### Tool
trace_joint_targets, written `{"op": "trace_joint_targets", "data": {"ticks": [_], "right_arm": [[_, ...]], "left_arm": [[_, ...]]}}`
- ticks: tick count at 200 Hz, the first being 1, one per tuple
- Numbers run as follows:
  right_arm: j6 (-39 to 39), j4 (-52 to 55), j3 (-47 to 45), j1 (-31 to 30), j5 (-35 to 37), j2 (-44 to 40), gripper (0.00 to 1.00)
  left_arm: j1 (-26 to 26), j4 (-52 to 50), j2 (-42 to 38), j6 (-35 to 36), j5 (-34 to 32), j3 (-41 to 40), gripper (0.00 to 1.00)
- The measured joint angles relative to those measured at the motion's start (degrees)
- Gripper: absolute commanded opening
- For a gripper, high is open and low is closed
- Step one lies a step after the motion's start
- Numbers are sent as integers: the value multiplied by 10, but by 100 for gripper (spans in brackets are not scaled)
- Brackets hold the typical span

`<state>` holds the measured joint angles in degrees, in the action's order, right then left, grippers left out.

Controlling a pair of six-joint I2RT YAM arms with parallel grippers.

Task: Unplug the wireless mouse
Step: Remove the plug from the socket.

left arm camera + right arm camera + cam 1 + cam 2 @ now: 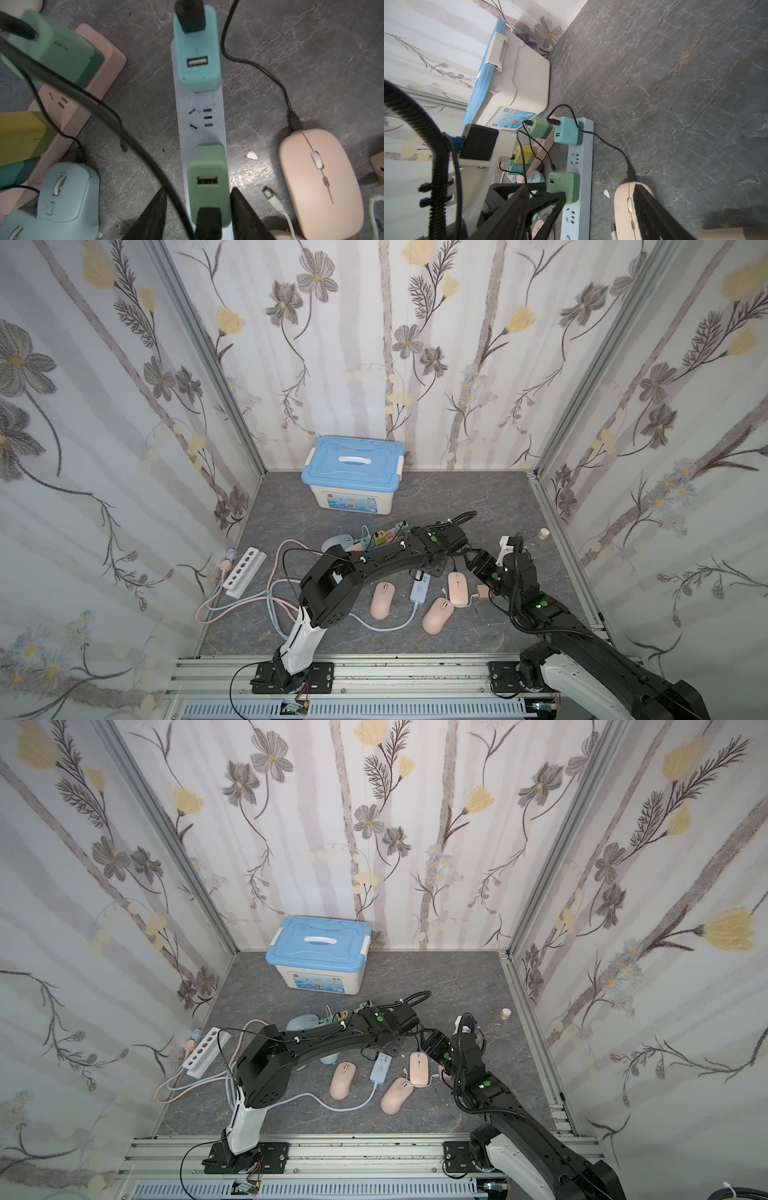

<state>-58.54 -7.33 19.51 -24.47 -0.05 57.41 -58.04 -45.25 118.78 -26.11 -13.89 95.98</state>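
The pink wireless mouse (pixel 320 182) lies flat on the grey worktop (pixel 478 497). In both top views, taking 12 o'clock as the back wall, it sits at 3 o'clock of the pale blue power strip (pixel 202 116). A black cable (pixel 294 121) is plugged into the mouse's front end and runs to the teal charger (pixel 197 68) at the strip's far end.

The left claw (pixel 198 189) is low over the strip and partway open, its fingers (pixel 243 212) either side of a green charger (pixel 207 164). One finger touches the charger's side; the other seems to stand just clear, so no grip shows. The right claw (pixel 473 562) hangs at 1 o'clock of the mouse, spread wide and empty.

A second pink mouse (pixel 382 599) lies at 9 o'clock of the strip and a third pink mouse (pixel 437 616) at 5 o'clock. A blue-lidded storage box (pixel 353 472) stands at 11 o'clock, by the back wall.
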Motion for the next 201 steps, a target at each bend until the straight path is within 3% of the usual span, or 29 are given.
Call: {"op": "trace_joint_targets", "data": {"ticks": [66, 134, 177, 201], "right_arm": [[6, -7, -4, 0, -17, 24, 79], [6, -22, -9, 0, -27, 40, 78], [10, -39, -13, 0, -36, 57, 76], [14, -62, -9, -8, -52, 97, 71]], "left_arm": [[16, 3, 4, 9, 17, -7, 47], [20, 7, 30, 8, 44, 4, 28], [22, 16, 25, 9, 48, -7, 0], [23, 36, 11, 17, 49, -31, 0]]}}
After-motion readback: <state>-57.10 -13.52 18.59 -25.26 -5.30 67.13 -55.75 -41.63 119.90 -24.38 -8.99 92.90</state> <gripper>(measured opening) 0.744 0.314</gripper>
